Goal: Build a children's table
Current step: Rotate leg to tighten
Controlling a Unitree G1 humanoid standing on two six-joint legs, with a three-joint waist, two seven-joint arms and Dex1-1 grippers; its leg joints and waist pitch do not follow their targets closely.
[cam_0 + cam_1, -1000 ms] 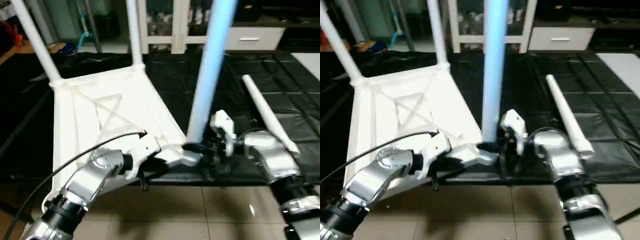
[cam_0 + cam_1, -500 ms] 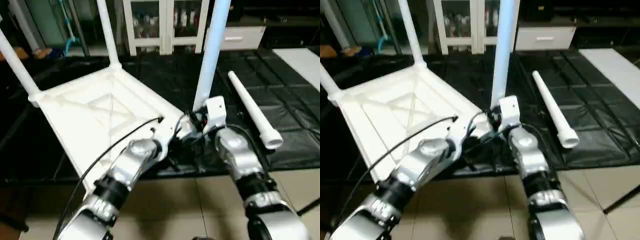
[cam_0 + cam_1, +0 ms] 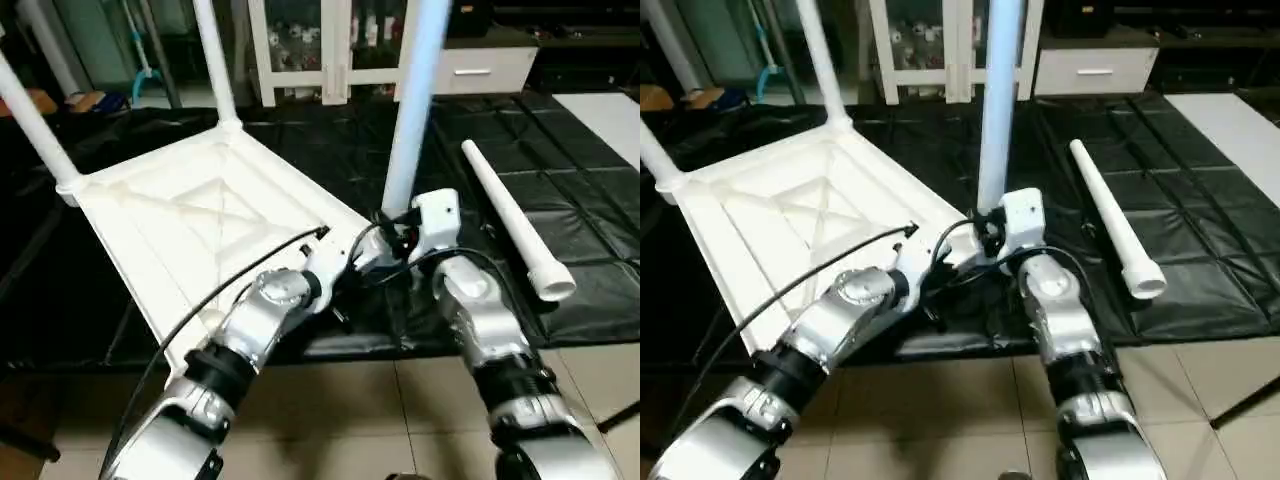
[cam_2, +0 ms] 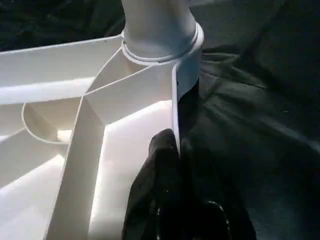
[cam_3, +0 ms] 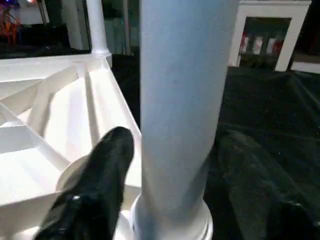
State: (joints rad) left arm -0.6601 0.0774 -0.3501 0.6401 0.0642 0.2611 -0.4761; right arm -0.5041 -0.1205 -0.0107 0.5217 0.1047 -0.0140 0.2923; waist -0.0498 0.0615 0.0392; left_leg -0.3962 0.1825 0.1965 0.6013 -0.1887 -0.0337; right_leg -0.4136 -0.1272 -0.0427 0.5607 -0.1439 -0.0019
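- Tabletop point(image 3: 200, 215): lies upside down on the black mat point(image 3: 590, 230), ribbed underside facing up; I read it as the base of the build.
- Far legs point(image 3: 215, 60): two stand upright in the far corner sockets, one at the back corner and one at the left corner point(image 3: 35, 125). I judge both seated.
- Near leg point(image 3: 415, 100): stands upright in the near right corner socket point(image 4: 160, 47). The left wrist view shows its foot inside the round collar, so I take it as fitted or nearly so; how deep it sits I cannot tell.
- Loose leg point(image 3: 510, 215): lies flat on the mat to the right of the tabletop, well apart from it, wide end toward me. This is the fourth and last leg.
- Left jaws point(image 4: 167, 165): pressed together, pinching the thin edge wall of the tabletop just beside the near right socket, steadying the corner.
- Right jaws point(image 5: 170, 165): spread, one finger point(image 5: 97, 175) on each side of the near leg's base without pinching it.
- Progress: three of four legs in place. What is left, in my judgement: fetch the loose leg, fit it in the remaining near corner, then turn the table upright.
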